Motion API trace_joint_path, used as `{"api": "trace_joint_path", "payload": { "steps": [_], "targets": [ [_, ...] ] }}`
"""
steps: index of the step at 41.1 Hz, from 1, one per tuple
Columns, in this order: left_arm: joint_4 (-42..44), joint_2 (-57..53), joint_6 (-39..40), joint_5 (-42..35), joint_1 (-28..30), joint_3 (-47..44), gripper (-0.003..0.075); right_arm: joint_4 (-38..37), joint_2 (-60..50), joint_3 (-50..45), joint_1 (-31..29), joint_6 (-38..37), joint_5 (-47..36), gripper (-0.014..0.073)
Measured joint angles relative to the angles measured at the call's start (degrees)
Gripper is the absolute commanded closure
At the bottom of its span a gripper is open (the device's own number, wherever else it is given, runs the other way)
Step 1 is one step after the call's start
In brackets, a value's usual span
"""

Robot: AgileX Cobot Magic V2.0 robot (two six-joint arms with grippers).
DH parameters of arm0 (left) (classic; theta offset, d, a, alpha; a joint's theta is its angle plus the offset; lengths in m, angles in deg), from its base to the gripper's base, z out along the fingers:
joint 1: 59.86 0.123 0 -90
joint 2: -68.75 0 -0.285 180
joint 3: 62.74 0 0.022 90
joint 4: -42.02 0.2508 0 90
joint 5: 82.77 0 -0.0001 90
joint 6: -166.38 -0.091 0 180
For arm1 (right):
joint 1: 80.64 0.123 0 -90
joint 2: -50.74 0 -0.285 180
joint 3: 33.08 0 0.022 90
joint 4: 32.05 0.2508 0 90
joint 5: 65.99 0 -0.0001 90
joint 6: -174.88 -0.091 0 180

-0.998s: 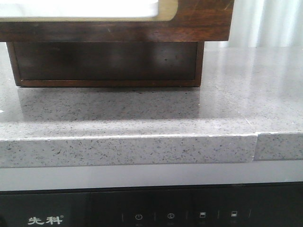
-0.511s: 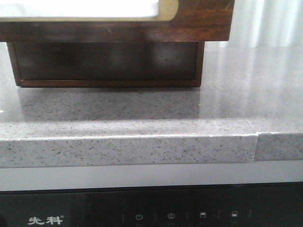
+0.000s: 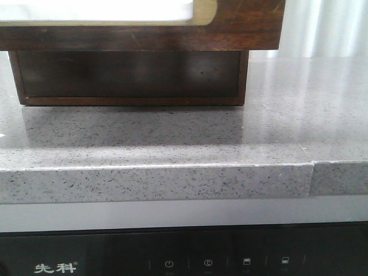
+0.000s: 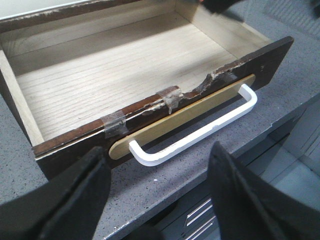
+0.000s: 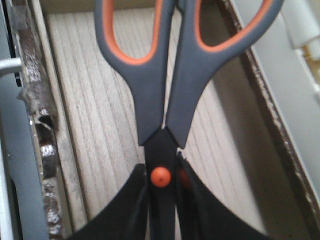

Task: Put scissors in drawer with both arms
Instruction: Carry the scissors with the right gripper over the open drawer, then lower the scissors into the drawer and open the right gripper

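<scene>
Front view: only the dark brown wooden drawer (image 3: 247, 23) front w/ white bar handle on a pale wood plate, above the grey speckled stone counter (image 3: 172, 138); no arms, no scissors visible. Left wrist view shows drawer pulled open, pale wood floor bare where visible, white bar handle (image 4: 200, 132) on front; left gripper (image 4: 160, 187) jaws spread wide, holding nothing, just outside the handle. Right wrist view: right gripper (image 5: 162, 200) clamped on small grey-handled, orange-lined scissors (image 5: 160, 75) near the orange pivot, loops pointing away from jaws, over the drawer interior.
</scene>
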Motion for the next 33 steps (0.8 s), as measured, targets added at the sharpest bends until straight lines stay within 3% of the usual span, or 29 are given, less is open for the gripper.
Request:
{"api": "trace_joint_path", "payload": {
  "steps": [21, 33],
  "targets": [
    [0.0, 0.0, 0.0, 0.0, 0.0, 0.0, 0.0301, -3.77, 8.69, 0.0, 0.0, 6.94, 0.44, 0.0531],
    [0.0, 0.0, 0.0, 0.0, 0.0, 0.0, 0.0301, -4.54, 8.92, 0.0, 0.0, 7.01, 0.66, 0.023]
  ]
}}
